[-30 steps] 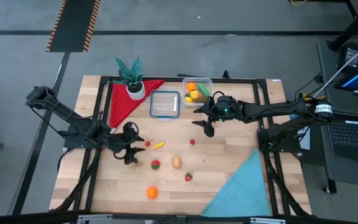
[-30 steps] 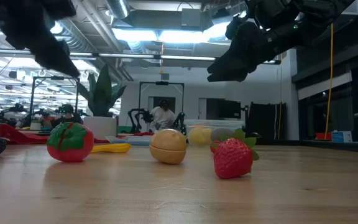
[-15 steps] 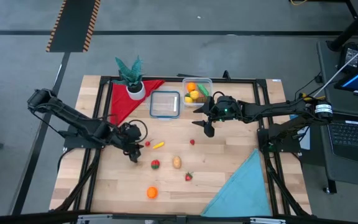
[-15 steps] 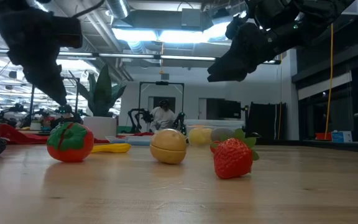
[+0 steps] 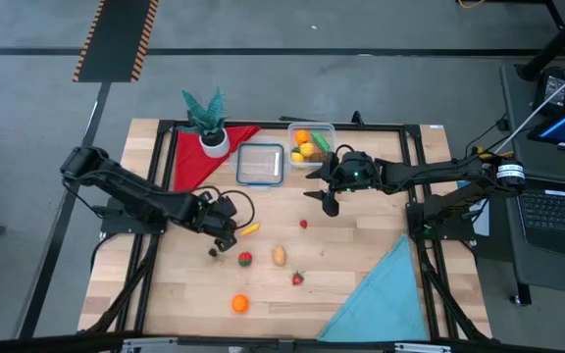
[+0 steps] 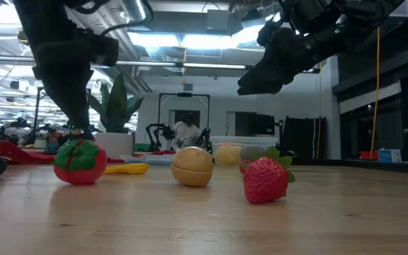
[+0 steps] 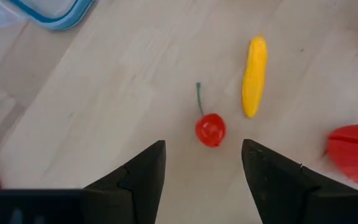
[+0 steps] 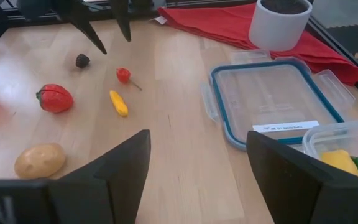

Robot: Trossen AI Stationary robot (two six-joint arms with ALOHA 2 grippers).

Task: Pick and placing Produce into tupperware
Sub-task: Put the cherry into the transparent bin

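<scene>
Straddling the cherry (image 7: 210, 129), the left gripper (image 7: 204, 163) holds its fingers apart and empty, likely lined up for a pick. Right gripper (image 5: 324, 196) waits open beside the tupperware (image 5: 311, 143) on the bench (image 5: 361, 275).

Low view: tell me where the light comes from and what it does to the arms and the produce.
Low view: bright ceiling lights behind the table backlight the scene, so both arms read as near-black silhouettes; the strawberry and tomato stay well lit, with soft sheen on the tabletop. Left wrist view: even light, the cherry casts only a faint shadow.
</scene>
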